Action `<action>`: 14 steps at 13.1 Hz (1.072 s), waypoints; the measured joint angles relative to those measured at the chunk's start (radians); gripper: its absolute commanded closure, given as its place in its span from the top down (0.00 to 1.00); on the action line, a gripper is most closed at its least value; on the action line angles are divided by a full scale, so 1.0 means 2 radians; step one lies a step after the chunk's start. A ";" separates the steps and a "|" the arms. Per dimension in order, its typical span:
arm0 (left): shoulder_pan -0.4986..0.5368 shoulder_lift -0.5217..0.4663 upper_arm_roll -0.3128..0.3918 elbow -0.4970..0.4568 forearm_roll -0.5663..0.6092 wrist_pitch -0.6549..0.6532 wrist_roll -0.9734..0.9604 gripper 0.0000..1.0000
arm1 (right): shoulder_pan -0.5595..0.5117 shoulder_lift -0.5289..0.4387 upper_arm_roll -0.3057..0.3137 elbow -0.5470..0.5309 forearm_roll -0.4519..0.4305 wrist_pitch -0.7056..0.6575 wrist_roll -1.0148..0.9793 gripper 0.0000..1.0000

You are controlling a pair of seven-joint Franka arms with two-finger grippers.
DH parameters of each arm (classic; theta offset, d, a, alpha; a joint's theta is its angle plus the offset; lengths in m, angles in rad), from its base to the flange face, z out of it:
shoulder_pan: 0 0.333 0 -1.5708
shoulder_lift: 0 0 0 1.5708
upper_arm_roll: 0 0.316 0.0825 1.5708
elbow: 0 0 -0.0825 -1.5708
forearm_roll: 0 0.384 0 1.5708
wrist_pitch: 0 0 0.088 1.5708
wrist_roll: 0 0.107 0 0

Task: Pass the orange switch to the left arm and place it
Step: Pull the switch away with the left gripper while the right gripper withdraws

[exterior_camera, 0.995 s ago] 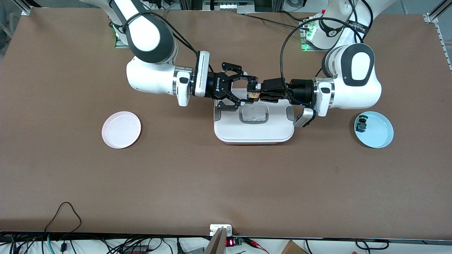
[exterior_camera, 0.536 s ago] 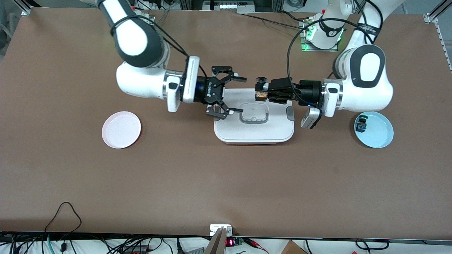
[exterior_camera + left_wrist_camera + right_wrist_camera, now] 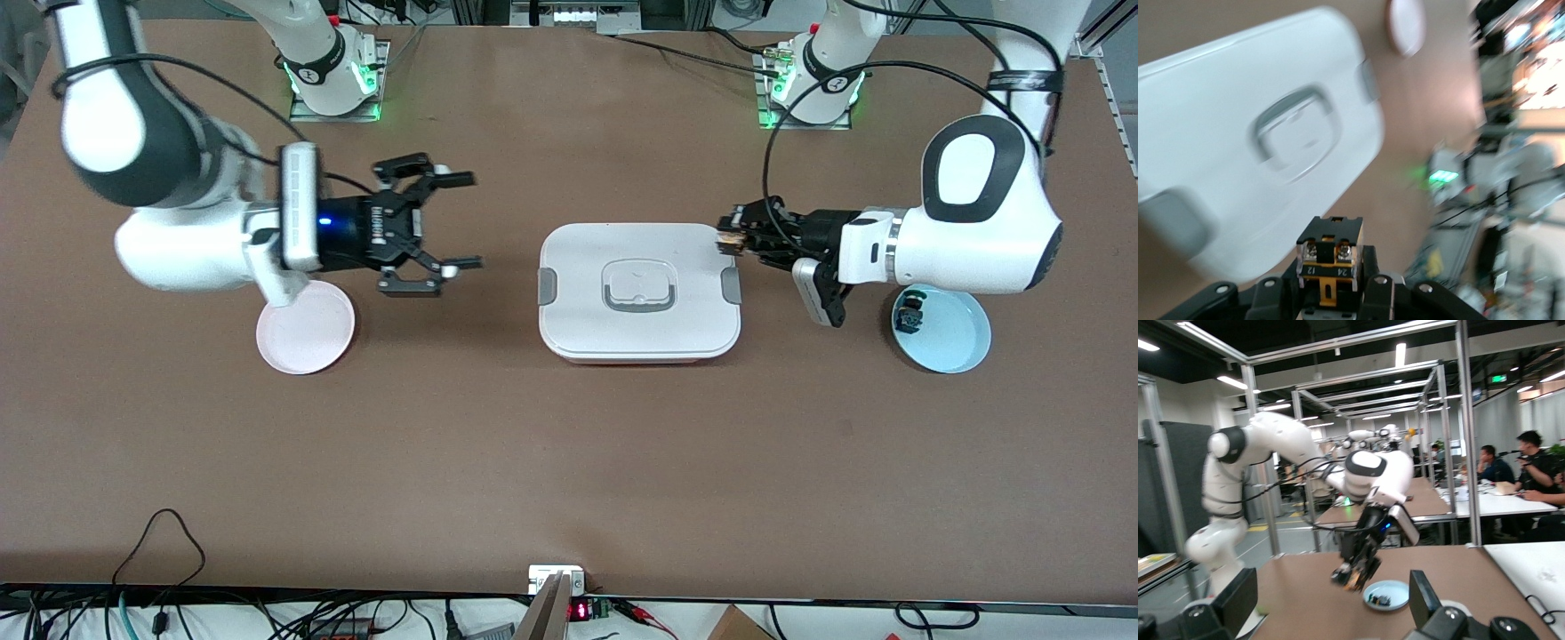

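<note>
The orange switch (image 3: 726,240) is held in my left gripper (image 3: 734,238), which is shut on it in the air over the edge of the white box (image 3: 638,329) at the left arm's end. In the left wrist view the switch (image 3: 1330,257) sits between the jaws of the left gripper (image 3: 1331,283), with the box (image 3: 1238,167) below. My right gripper (image 3: 467,222) is open and empty, over the table between the box and the pink plate (image 3: 305,333). The right wrist view shows the open right gripper (image 3: 1331,607) facing the switch (image 3: 1355,577).
A blue plate (image 3: 951,342) at the left arm's end holds the small green-topped switch (image 3: 909,313); it also shows in the right wrist view (image 3: 1386,595). The pink plate shows in the left wrist view (image 3: 1406,23). Cables run along the table's near edge.
The two grippers have drawn apart from over the box. The right one moved, open and empty, toward the pink plate. The left one pulled back to the box's edge with the switch.
</note>
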 measured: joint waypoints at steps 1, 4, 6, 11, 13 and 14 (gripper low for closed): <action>0.007 0.000 0.000 0.003 0.062 -0.005 0.019 0.05 | -0.025 -0.004 0.000 -0.004 -0.023 -0.036 0.000 1.00; 0.014 0.004 0.002 0.004 0.254 -0.008 0.066 0.06 | -0.092 -0.019 -0.001 -0.009 -0.091 -0.119 0.006 1.00; 0.021 0.010 0.003 0.004 0.363 -0.006 0.113 0.07 | -0.119 -0.031 -0.003 -0.008 -0.140 -0.142 0.049 1.00; 0.066 0.066 0.005 0.003 0.504 0.056 0.292 0.07 | -0.129 -0.099 -0.027 0.024 -0.402 -0.150 0.272 1.00; 0.093 0.093 0.006 0.003 0.528 0.075 0.361 0.07 | -0.127 -0.119 -0.026 0.040 -0.521 -0.143 0.347 1.00; 0.107 0.105 0.006 0.003 0.530 0.089 0.377 0.07 | -0.122 -0.123 -0.026 0.048 -0.569 -0.142 0.390 1.00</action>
